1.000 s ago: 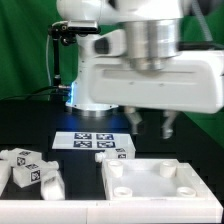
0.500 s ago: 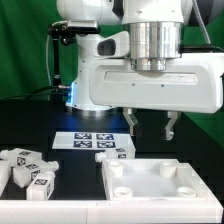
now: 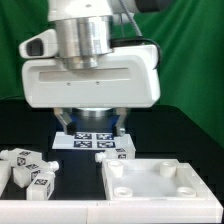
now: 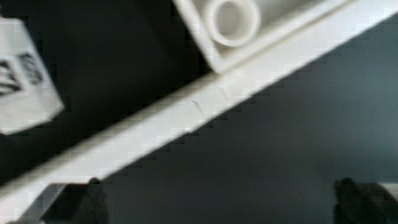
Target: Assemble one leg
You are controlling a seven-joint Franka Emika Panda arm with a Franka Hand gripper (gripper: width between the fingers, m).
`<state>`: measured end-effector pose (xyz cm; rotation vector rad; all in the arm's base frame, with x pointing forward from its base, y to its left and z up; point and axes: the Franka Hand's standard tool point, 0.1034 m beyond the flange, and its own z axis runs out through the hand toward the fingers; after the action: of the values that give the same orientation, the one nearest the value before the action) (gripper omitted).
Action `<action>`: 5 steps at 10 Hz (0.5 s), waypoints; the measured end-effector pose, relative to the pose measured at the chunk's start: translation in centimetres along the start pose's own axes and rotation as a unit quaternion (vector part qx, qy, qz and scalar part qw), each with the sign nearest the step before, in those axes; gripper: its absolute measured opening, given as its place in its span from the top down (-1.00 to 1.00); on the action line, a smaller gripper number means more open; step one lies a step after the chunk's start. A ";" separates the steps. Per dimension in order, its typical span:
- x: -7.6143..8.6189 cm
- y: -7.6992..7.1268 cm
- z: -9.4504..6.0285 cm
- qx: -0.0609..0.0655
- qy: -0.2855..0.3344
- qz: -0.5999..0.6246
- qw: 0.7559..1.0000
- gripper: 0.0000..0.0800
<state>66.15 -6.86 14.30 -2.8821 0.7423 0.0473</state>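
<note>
- Exterior view: my tool (image 3: pixel 93 124) hangs near the front white rail, its two fingers spread with nothing between them. It is well apart from every leg.
- Same view: the leg (image 3: pixel 38 180) I would take lies with several alike on the dark surface (image 3: pixel 195 135), at the exterior view's left. It is near the big rimmed panel (image 3: pixel 150 182) but apart from it.
- My judgement on handling: it is a small hard plastic block, so it should be light, stiff, not fragile and perhaps a little slick. I would close on two opposite flat faces near the middle and leave the peg end free. I cannot make out here which end that is.
- Wrist view: my fingertips (image 4: pixel 80 200) stand wide with an empty gap. Beyond them the panel's rim runs slantwise, with one round socket (image 4: pixel 231 20) shown far more clearly than from outside.
- A white tagged piece (image 4: pixel 22 75) sits at the frame's edge; I cannot tell whether it is a leg or the marker board.
- Only the exterior view shows the cluster of legs and how far off I am.
</note>
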 end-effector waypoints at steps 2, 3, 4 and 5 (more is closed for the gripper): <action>0.3 -0.4 0.1 0.001 0.011 -0.003 1.000 -0.62; 0.3 -0.2 0.2 0.000 0.011 -0.002 1.000 -0.62; 0.4 1.1 1.2 -0.006 0.003 -0.036 0.999 -0.62; 0.5 3.7 2.0 -0.014 -0.030 -0.052 0.998 -0.62</action>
<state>64.83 -9.94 11.75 -2.9264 0.5835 0.1298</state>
